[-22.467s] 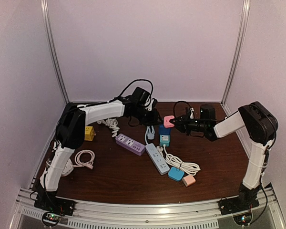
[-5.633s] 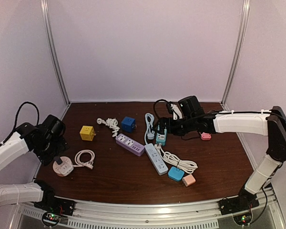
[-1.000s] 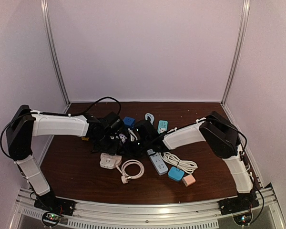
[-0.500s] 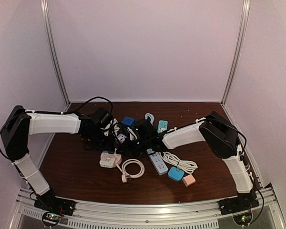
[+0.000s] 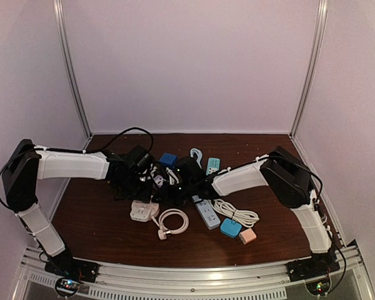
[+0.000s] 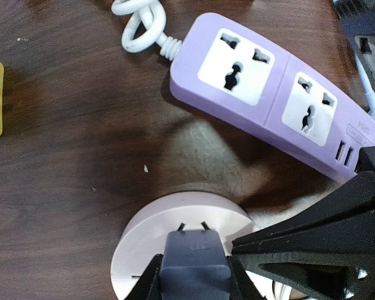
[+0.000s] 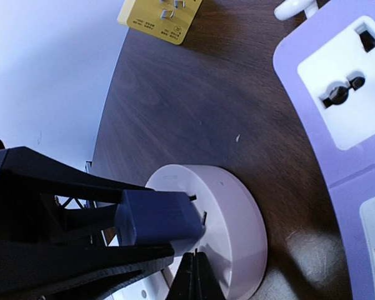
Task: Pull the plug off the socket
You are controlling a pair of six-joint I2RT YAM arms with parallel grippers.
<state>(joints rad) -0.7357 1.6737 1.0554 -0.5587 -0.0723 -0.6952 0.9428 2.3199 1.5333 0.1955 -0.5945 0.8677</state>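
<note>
Your left claw (image 6: pixel 194 276) is clamped on the dark blue-grey plug (image 6: pixel 194 256), one finger on each side of its body. The plug sits over the round pink socket (image 6: pixel 144 240), which lies flat on the dark wooden table (image 6: pixel 62 175). Two metal prongs show bare between the plug's body and the socket's face. You cannot tell from either wrist view whether their tips are still in the slots.

Your right claw (image 7: pixel 194 275) has its fingers pressed together into a single narrow point. That point lies on the socket's face just beside the plug, and nothing is held between the fingers.

Just beyond the socket lies the purple power strip (image 6: pixel 269 106), its two outlets facing up. A knotted white cord (image 6: pixel 137 25) runs out of the strip's end. The yellow cube adapter (image 7: pixel 162 15) lies apart from the socket, at the edge of the left wrist view.

From above, both your arms meet left of the table's middle. The white power strip (image 5: pixel 206 214) lies near them on the right.
</note>
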